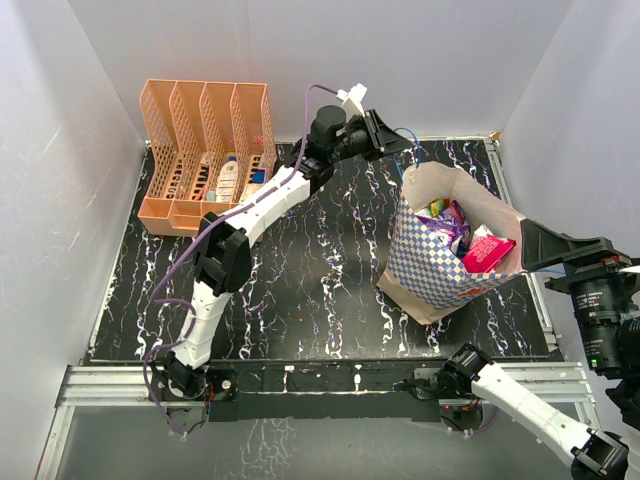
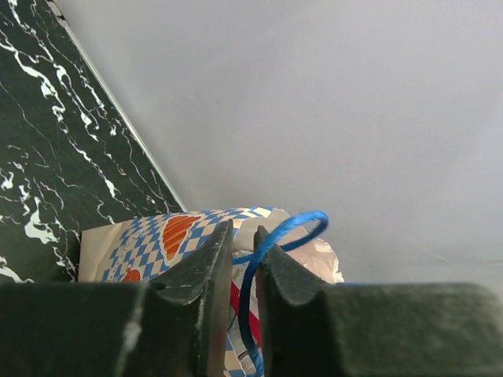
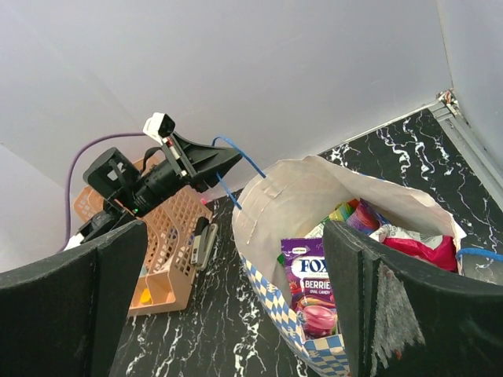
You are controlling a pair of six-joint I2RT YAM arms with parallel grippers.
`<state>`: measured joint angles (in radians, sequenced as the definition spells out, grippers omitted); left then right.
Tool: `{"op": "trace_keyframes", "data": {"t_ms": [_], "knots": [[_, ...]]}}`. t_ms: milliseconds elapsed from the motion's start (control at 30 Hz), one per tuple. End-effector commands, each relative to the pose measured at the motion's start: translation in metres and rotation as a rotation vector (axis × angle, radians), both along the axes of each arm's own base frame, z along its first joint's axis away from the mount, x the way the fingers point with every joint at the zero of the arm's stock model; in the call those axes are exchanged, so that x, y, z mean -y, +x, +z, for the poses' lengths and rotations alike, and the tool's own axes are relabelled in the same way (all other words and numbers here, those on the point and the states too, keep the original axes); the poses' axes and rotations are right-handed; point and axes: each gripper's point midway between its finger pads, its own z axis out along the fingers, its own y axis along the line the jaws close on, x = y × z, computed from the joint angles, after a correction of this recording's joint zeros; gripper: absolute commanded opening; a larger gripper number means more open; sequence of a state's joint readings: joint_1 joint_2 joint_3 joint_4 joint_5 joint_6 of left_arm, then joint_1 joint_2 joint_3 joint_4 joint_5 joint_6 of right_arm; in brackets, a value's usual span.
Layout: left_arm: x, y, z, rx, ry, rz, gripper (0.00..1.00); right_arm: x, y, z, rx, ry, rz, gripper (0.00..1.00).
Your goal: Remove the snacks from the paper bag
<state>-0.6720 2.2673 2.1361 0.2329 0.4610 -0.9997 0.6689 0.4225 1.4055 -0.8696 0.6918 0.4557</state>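
The blue-and-white checkered paper bag (image 1: pixel 430 265) stands open at the right of the black marble table. Snacks fill it: a magenta pouch (image 1: pixel 488 255) and a purple pouch (image 1: pixel 447 225) show on top. In the right wrist view the purple "FOX'S" pouch (image 3: pixel 314 290) stands against the bag's cream wall (image 3: pixel 291 196), with the magenta pouch (image 3: pixel 424 251) behind it. My left gripper (image 1: pixel 385 135) is above the bag's far left rim, shut on its blue cord handle (image 2: pixel 251 267). My right gripper (image 1: pixel 530 245) is wide open and empty at the bag's right rim.
A peach slotted file rack (image 1: pixel 205 150) with white bottles (image 1: pixel 228 178) stands at the back left. A dark stapler-like item (image 3: pixel 200 239) lies beside it. White walls close the table in at the back and both sides.
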Motion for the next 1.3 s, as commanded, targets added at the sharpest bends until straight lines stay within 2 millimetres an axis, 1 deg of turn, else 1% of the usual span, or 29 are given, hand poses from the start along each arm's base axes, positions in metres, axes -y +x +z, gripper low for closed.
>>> {"op": "trace_keyframes", "data": {"t_ms": [0, 67, 133, 267, 333, 433, 500, 567, 633, 667, 700, 733, 800, 867, 967, 1100, 1133, 1267], "knots": [[-0.014, -0.024, 0.076, 0.127, -0.044, -0.012, 0.10, 0.006, -0.001, 0.004, 0.024, 0.052, -0.017, 0.98], [-0.027, -0.033, 0.086, 0.141, -0.027, 0.010, 0.03, 0.001, 0.002, 0.003, 0.018, 0.032, -0.001, 0.98], [-0.043, -0.039, 0.093, 0.143, -0.015, 0.054, 0.00, -0.007, 0.006, 0.004, 0.014, -0.006, 0.026, 0.98], [-0.076, -0.051, 0.099, 0.125, 0.020, 0.105, 0.00, -0.036, 0.015, 0.003, 0.000, -0.162, 0.143, 0.98], [-0.094, -0.058, 0.096, 0.096, 0.034, 0.129, 0.00, -0.050, 0.019, -0.002, -0.027, -0.227, 0.199, 0.98], [-0.129, -0.069, 0.095, 0.069, 0.036, 0.171, 0.00, -0.074, 0.021, -0.005, -0.034, -0.292, 0.312, 0.98], [-0.155, -0.078, 0.089, 0.044, 0.049, 0.207, 0.00, -0.087, 0.021, -0.005, -0.027, -0.301, 0.370, 0.98], [-0.182, -0.090, 0.097, 0.046, 0.041, 0.245, 0.00, -0.097, 0.022, -0.004, -0.016, -0.279, 0.408, 0.98], [-0.204, -0.104, 0.105, 0.057, 0.044, 0.276, 0.00, -0.107, 0.025, -0.002, -0.004, -0.248, 0.434, 0.98], [-0.215, -0.112, 0.107, 0.061, 0.053, 0.297, 0.00, -0.112, 0.028, -0.001, -0.003, -0.232, 0.442, 0.98], [-0.229, -0.125, 0.115, 0.073, 0.057, 0.327, 0.00, -0.116, 0.032, -0.001, -0.004, -0.210, 0.444, 0.98], [-0.241, -0.132, 0.116, 0.074, 0.073, 0.368, 0.00, -0.122, 0.037, -0.004, -0.011, -0.187, 0.446, 0.98], [-0.260, -0.148, 0.111, 0.053, 0.098, 0.412, 0.00, -0.133, 0.045, -0.004, -0.012, -0.154, 0.465, 0.98], [-0.280, -0.161, 0.104, 0.025, 0.133, 0.475, 0.00, -0.145, 0.051, -0.005, -0.022, -0.135, 0.492, 0.98], [-0.306, -0.180, 0.089, -0.022, 0.183, 0.558, 0.00, -0.155, 0.060, -0.011, -0.058, -0.147, 0.502, 0.98], [-0.336, -0.197, 0.070, -0.061, 0.261, 0.656, 0.00, -0.155, 0.069, -0.029, -0.153, -0.177, 0.470, 0.98], [-0.342, -0.200, 0.068, -0.066, 0.274, 0.675, 0.00, -0.154, 0.071, -0.034, -0.171, -0.185, 0.458, 0.98], [-0.354, -0.209, 0.060, -0.075, 0.303, 0.711, 0.01, -0.151, 0.083, -0.057, -0.217, -0.186, 0.393, 0.98]]}}
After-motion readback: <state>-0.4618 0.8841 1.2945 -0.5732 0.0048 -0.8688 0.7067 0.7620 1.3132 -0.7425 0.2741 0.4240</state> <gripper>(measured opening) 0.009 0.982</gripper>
